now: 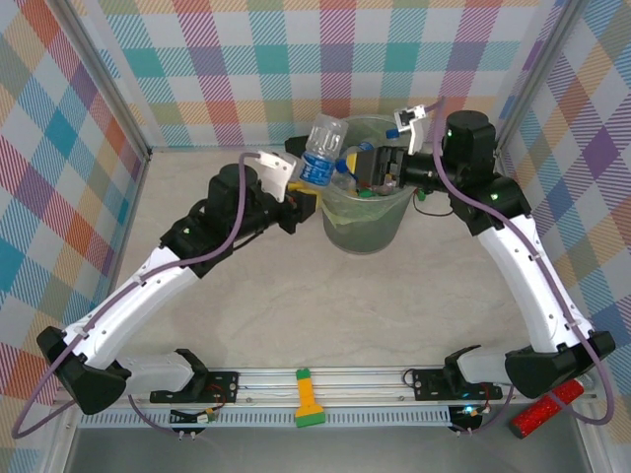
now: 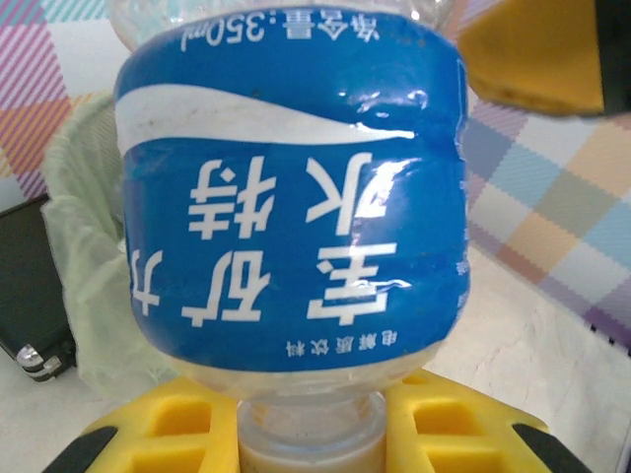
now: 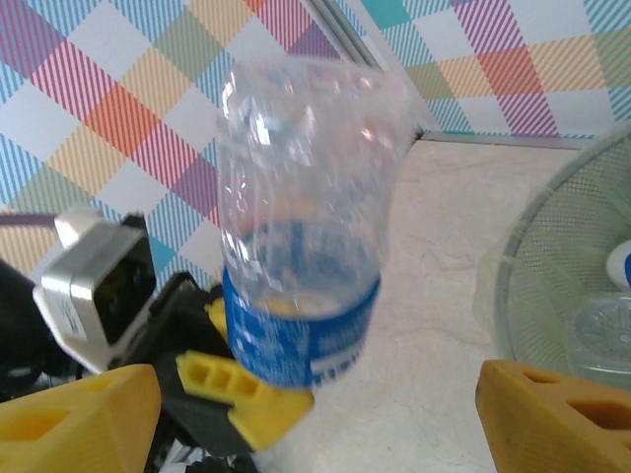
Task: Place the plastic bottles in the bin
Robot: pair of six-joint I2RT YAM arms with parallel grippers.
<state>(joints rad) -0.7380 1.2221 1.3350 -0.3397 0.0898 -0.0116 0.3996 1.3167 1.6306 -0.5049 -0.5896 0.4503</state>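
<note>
The left fingers (image 2: pixel 158 434) are clamping the bottle (image 1: pixel 323 148) by its neck, base upward, beside the bin (image 1: pixel 370 232); the right fingers (image 3: pixel 79 414) are standing wide, facing it.

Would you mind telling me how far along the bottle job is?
Done: some bottles already lie in the bin. In hand: the left hand grips a blue-labelled bottle by its neck, beside the bin's rim; the right hand is open over the bin. Left: drop that bottle in.

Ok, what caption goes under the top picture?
Left fingers hold a blue-label bottle by the bin; right fingers are open.
</note>
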